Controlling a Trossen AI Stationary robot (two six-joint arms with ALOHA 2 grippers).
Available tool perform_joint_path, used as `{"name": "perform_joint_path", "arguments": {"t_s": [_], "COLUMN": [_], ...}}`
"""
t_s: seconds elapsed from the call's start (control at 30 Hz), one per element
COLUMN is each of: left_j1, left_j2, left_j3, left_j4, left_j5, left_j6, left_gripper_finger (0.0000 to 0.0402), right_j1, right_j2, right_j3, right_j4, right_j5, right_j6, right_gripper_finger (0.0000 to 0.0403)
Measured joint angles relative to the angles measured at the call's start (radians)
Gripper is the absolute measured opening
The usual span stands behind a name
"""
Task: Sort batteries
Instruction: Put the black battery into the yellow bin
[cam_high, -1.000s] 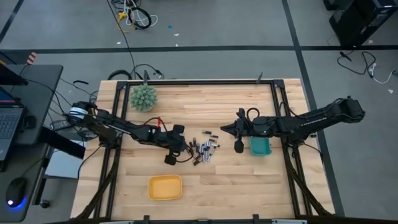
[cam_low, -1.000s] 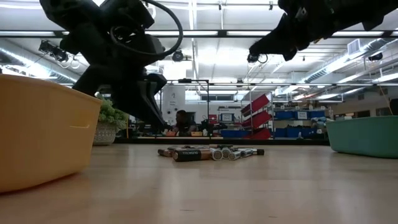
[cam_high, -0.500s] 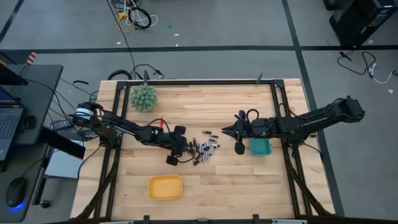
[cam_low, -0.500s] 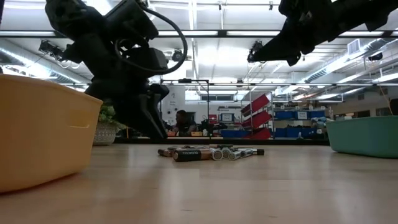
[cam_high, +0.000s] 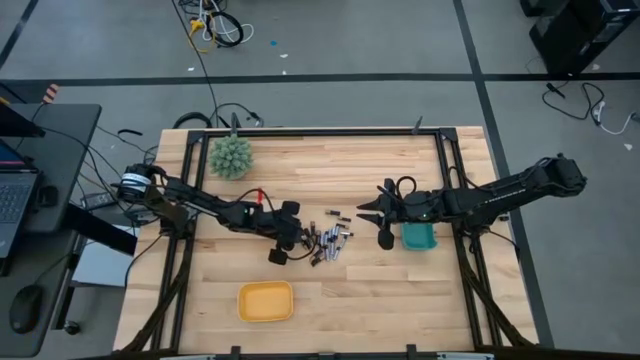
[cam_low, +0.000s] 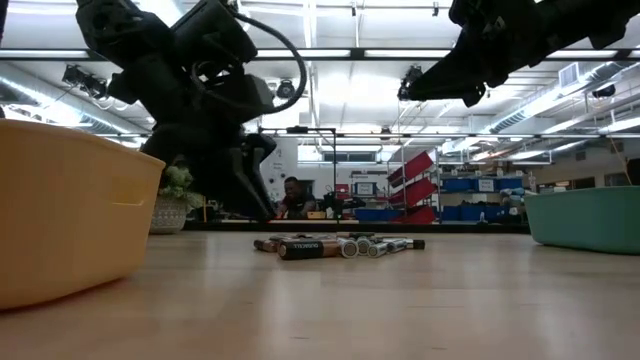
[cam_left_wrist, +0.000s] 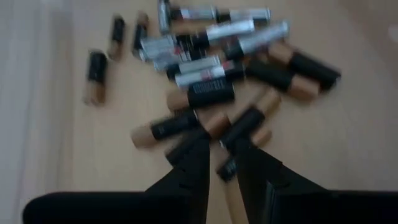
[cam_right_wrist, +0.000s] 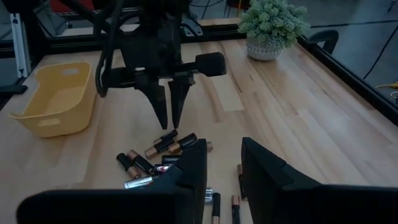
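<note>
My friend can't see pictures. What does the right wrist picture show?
The left claw, fingers slightly apart and empty, points down over a loose pile of small black-and-copper and silver batteries on the wooden table. A yellow plastic tray and spiky green plant sit behind.

The batteries (cam_high: 328, 241) lie in a small heap on the middle of the table (cam_high: 330, 300). Left of the heap, very close, is the left gripper (cam_high: 300, 240). Right of the heap, a bit farther off, is the right gripper (cam_high: 366, 211). Farther right of the heap sits a small bin (cam_high: 419, 238), under the right arm. In front of the heap and to its left sits a tray (cam_high: 265, 301). Behind the heap, in the far left corner, stands a spiky plant (cam_high: 231, 156).
</note>
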Motion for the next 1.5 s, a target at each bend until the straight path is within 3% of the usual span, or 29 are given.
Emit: {"name": "perform_joint_path", "arguments": {"t_s": [0.2,0.47,0.7,0.8,0.93,1.07,1.17,1.5], "left_j1": [0.001,0.000,-0.001,-0.017,-0.061,-0.092,-0.096,-0.096], "left_j2": [0.000,0.000,0.000,0.003,0.039,0.118,0.157,0.151], "left_j3": [0.000,0.000,0.001,0.001,0.004,0.057,0.118,0.199], "left_j4": [0.043,0.254,0.465,0.473,0.504,0.460,0.327,0.104], "left_j5": [0.000,-0.016,-0.168,-0.174,-0.202,-0.275,-0.297,-0.285], "left_j6": [-0.004,-0.064,-0.311,-0.453,-0.499,-0.523,-0.528,-0.422], "left_gripper_finger": [0.0076,0.0076,0.0076,0.0076,0.0076,0.0076,0.0076,0.0076], "right_j1": [0.000,0.000,0.027,0.057,0.097,0.130,0.147,0.158], "right_j2": [0.000,-0.001,-0.104,-0.182,-0.283,-0.337,-0.340,-0.272], "right_j3": [0.000,0.000,0.000,0.000,0.000,0.000,0.000,0.000], "right_j4": [0.000,-0.018,-0.168,-0.206,-0.251,-0.265,-0.264,-0.256], "right_j5": [0.000,0.000,0.000,0.000,0.008,0.053,0.087,0.108], "right_j6": [0.004,0.008,0.051,0.056,0.052,0.035,0.030,0.040], "right_gripper_finger": [0.0091,0.0093,0.0090,0.0090,0.0089,0.0089,0.0089,0.0089]}}
